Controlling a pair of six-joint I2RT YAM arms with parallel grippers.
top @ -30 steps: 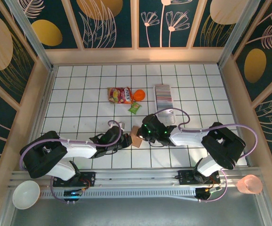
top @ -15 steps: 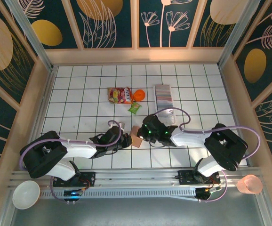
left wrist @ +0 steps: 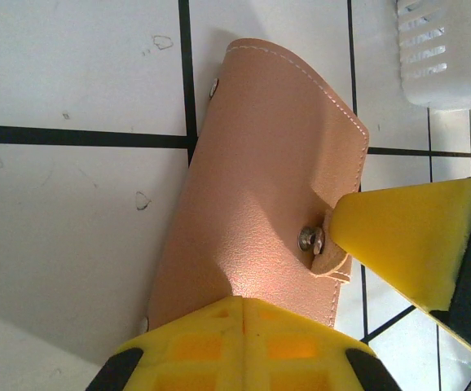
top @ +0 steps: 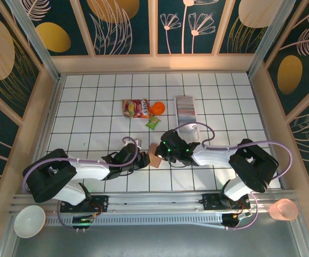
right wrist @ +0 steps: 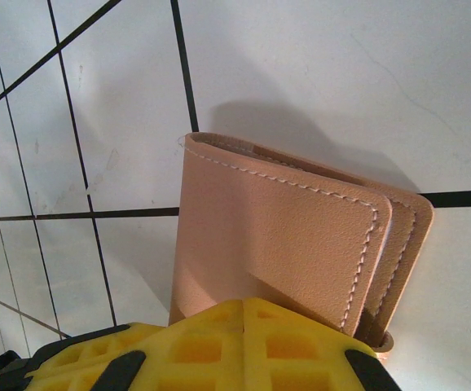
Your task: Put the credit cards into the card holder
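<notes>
**Gripping a folded card holder from both sides, cards yet to go in**

From above, both arms meet mid-bench (top: 90, 112) at the pink card holder (top: 155, 156). The left gripper (top: 145, 157) and right gripper (top: 161, 152) flank it, while the credit cards (top: 185, 110) sit in a row well behind.

On the left wrist camera, the left gripper is clenched on the holder's near edge and the other's yellow tip is clamped on the snap tab (left wrist: 323, 248).

On the right wrist camera, the holder is folded shut.

An uneven pull could slip the tab free, or drag the holder instead of unsnapping it.
</notes>
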